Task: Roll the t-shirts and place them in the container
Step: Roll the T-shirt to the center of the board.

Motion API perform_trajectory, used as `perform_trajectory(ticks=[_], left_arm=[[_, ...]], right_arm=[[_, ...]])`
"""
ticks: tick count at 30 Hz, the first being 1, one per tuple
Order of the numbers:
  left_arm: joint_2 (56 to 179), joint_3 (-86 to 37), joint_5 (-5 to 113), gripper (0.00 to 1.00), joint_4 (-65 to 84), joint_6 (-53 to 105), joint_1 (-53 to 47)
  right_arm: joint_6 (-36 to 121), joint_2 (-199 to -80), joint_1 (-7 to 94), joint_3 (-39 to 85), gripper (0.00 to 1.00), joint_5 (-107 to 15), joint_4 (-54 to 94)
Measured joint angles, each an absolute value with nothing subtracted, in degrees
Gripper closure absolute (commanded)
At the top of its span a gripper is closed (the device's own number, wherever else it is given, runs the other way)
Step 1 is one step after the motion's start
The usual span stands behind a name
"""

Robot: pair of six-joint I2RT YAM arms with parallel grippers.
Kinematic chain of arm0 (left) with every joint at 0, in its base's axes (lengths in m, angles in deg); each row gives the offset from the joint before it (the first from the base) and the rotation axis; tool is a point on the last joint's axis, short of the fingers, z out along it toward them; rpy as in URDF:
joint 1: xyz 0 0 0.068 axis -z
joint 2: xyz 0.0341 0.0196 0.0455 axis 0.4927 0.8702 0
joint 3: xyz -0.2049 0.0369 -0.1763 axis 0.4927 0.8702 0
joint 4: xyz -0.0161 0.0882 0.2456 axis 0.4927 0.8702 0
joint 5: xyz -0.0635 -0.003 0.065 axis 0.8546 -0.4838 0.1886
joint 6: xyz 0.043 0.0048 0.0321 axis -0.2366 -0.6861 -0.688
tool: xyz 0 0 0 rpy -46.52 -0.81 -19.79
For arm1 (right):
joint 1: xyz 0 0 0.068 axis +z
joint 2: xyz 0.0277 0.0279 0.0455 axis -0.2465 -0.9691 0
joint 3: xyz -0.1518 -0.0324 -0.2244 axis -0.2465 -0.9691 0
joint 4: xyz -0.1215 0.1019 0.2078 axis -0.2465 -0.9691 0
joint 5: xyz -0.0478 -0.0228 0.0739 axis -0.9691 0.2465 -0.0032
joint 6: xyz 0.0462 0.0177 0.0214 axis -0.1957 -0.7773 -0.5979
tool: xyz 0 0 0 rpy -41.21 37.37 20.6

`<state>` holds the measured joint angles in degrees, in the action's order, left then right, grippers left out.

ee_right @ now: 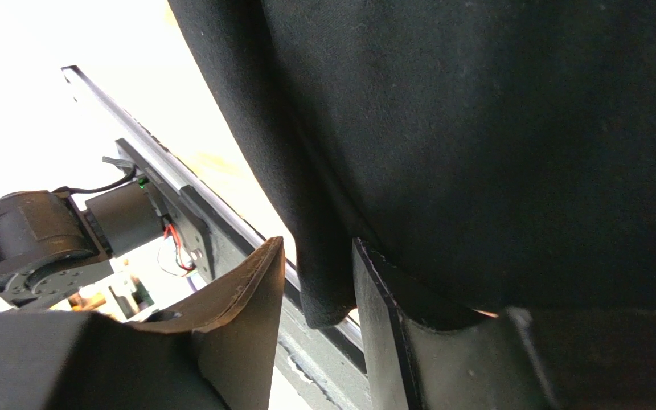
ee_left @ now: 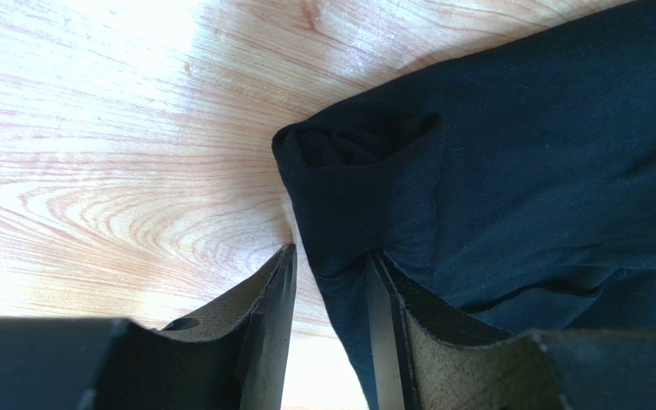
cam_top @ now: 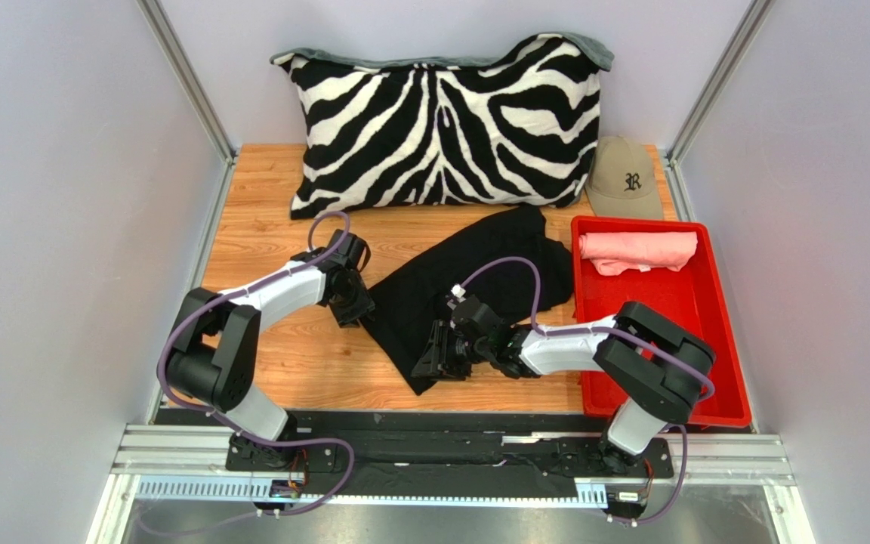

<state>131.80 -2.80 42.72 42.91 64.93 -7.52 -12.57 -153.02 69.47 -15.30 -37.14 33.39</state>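
The black t-shirt (cam_top: 485,272) lies spread diagonally on the wooden table, partly folded. My left gripper (cam_top: 355,306) is at its left edge. In the left wrist view the gripper (ee_left: 331,256) is open, with the shirt's (ee_left: 520,154) edge in the gap against the right finger. My right gripper (cam_top: 434,360) is at the shirt's near corner. In the right wrist view it (ee_right: 316,248) is open, and a corner of the shirt (ee_right: 494,128) hangs between the fingers, against the right one. The salmon pink t-shirt (cam_top: 636,249) lies rolled at the far end of the red tray (cam_top: 678,329).
A zebra-striped pillow (cam_top: 445,125) leans against the back wall. A tan cap (cam_top: 623,176) sits behind the tray. Grey walls close in both sides. The metal rail (ee_right: 220,222) at the table's near edge lies on the near side of the right gripper.
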Motion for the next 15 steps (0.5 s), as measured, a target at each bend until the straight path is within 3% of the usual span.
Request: perform_trajectory(ticks=[15], left_arm=[[132.5,-3.6,43.0,0.57,43.7,64.6,-7.5]], right_arm=[[-4.4,-150.7,75.5,-8.1,0.50,-47.6,16.2]])
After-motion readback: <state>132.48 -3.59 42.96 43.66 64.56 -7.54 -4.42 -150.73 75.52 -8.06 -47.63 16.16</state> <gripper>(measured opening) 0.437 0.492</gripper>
